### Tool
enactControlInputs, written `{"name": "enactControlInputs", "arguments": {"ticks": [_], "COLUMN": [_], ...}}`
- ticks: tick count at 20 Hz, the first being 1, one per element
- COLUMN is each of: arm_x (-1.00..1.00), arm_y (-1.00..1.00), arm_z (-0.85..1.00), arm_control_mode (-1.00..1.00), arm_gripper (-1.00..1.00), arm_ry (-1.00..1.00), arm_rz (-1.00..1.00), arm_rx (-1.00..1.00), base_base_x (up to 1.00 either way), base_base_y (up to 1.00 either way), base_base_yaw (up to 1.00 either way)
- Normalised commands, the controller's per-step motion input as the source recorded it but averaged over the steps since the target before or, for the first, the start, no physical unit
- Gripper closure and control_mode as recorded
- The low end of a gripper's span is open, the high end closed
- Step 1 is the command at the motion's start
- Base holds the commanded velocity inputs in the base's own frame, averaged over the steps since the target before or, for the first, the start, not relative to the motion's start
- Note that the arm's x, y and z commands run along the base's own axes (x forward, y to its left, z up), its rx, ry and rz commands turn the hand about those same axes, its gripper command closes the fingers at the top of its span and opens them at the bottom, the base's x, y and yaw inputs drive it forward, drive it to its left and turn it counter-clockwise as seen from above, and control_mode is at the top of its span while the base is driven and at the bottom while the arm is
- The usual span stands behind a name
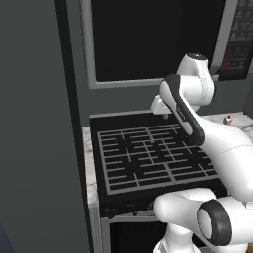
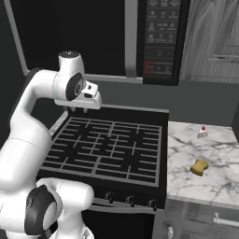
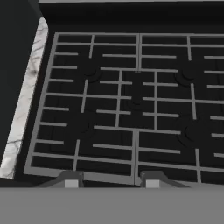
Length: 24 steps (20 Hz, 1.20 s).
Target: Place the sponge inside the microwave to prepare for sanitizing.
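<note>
The sponge (image 2: 200,166), a small yellow-tan block, lies on the marble counter (image 2: 186,182) to the right of the stove. Above the stove hangs the microwave (image 2: 161,37), with its dark glass door (image 1: 148,39) flat in its grey frame and its black button panel (image 1: 238,37) at the right. My gripper (image 2: 78,110) hovers over the stove's front part, just left of the middle, well to the left of the sponge and below the microwave. In the hand view my gripper (image 3: 111,181) points down at the grates, its fingertips (image 3: 72,180) apart, open, with nothing between them.
The black grated stove (image 1: 148,153) lies under the arm, its knobs (image 2: 130,200) along the front. A small white red-capped bottle (image 2: 202,132) stands at the back of the counter. A narrow marble strip (image 3: 26,100) and a tall dark panel (image 1: 34,123) border the stove's left.
</note>
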Motion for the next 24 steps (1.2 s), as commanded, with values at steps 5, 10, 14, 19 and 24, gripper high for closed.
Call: {"name": "enactControlInputs", "arguments": {"ticks": [5, 10, 14, 19, 24], "arm_x": [0.00, -0.16, -0.55, -0.56, -0.39], "arm_y": [-0.01, -0.09, -0.34, -0.44, -0.36], "arm_z": [0.00, 0.00, 0.00, 0.00, 0.02], "arm_control_mode": [-1.00, -1.00, -1.00, -1.00, -1.00], "arm_gripper": [-1.00, -1.00, -1.00, -1.00, -1.00], "arm_ry": [0.00, 0.00, -0.02, -0.03, -0.01], "arm_rz": [0.00, 0.00, 0.00, 0.00, 0.00], "arm_rx": [0.00, 0.00, 0.00, 0.00, 0.00], "base_base_x": [0.00, 0.00, 0.00, 0.00, 0.00], "base_base_y": [0.00, 0.00, 0.00, 0.00, 0.00], "base_base_yaw": [0.00, 0.00, 0.00, 0.00, 0.00]}}
